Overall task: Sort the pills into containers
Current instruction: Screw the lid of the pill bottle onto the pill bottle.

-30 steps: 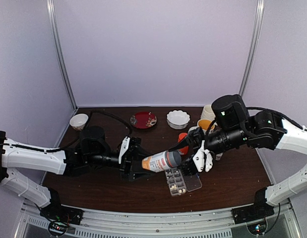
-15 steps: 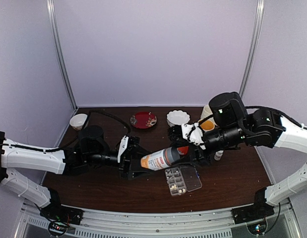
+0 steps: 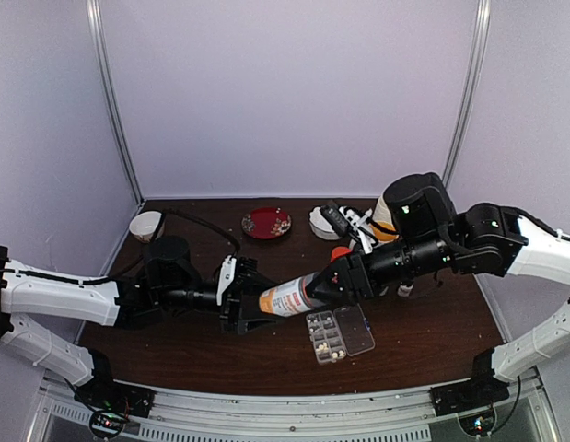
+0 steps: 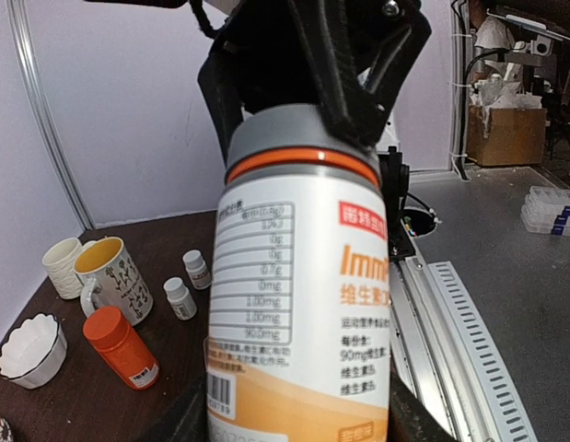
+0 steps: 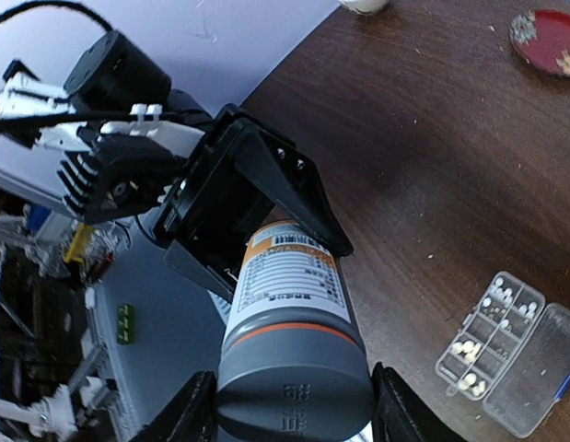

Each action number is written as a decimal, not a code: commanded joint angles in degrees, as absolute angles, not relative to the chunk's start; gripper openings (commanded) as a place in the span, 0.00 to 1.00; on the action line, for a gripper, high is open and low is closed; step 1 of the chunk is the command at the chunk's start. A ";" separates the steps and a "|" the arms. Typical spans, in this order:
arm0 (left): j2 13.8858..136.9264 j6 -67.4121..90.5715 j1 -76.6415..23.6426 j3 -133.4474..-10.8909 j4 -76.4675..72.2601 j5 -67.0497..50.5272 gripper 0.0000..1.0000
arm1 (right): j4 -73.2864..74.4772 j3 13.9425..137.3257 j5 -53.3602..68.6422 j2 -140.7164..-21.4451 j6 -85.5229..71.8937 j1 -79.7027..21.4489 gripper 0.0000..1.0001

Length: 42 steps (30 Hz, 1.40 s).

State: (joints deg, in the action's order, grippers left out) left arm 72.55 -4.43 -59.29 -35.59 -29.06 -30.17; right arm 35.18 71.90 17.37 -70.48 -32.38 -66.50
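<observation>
L gripper [image 3: 250,302] clamped on bottle [image 3: 286,299] base, holding it sideways over table [image 3: 432,341]. R gripper [image 3: 326,290] clamped on its grey cap [image 5: 294,396]; R wrist has rolled since a sec ago, prob. unscrewing. Pill box [image 3: 319,322] lies open just below, some pills [image 3: 335,350] already inside.

Soft, even light; overhead view sharp (close bottle slightly blurred).

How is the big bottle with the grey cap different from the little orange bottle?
The grey-capped bottle has a white and orange body; the orange bottle is orange, cap too. The grey-capped bottle is held sideways off the table; the orange bottle stands upright on it. Both have their caps on.
</observation>
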 commanded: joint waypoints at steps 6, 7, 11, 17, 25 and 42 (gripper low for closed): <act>71.37 -8.82 -59.04 -36.98 -32.27 -20.27 0.00 | 28.28 67.11 22.04 -71.53 -74.74 -65.86 0.13; 71.21 -9.36 -59.06 -37.08 -31.85 -19.81 0.00 | 28.12 67.43 22.48 -71.96 -76.81 -65.83 0.13; 70.77 -11.18 -59.06 -37.18 -30.32 -18.12 0.00 | 29.59 69.83 23.01 -73.52 -82.68 -65.76 0.16; 70.49 -11.39 -59.04 -36.22 -30.50 -17.83 0.00 | 28.67 71.05 22.00 -73.03 -83.02 -64.86 0.48; 69.87 -9.80 -58.99 -33.48 -31.06 -18.41 0.00 | 37.32 73.54 13.82 -68.93 -53.44 -60.66 1.00; 70.08 -4.62 -58.99 -32.70 -34.40 -22.91 0.00 | 40.74 78.77 30.29 -68.74 22.78 -58.44 0.96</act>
State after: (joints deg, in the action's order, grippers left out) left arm 71.07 -6.09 -59.18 -33.08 -28.91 -21.19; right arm 36.91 75.64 21.12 -66.50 2.96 -58.19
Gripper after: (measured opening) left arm 0.536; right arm 0.983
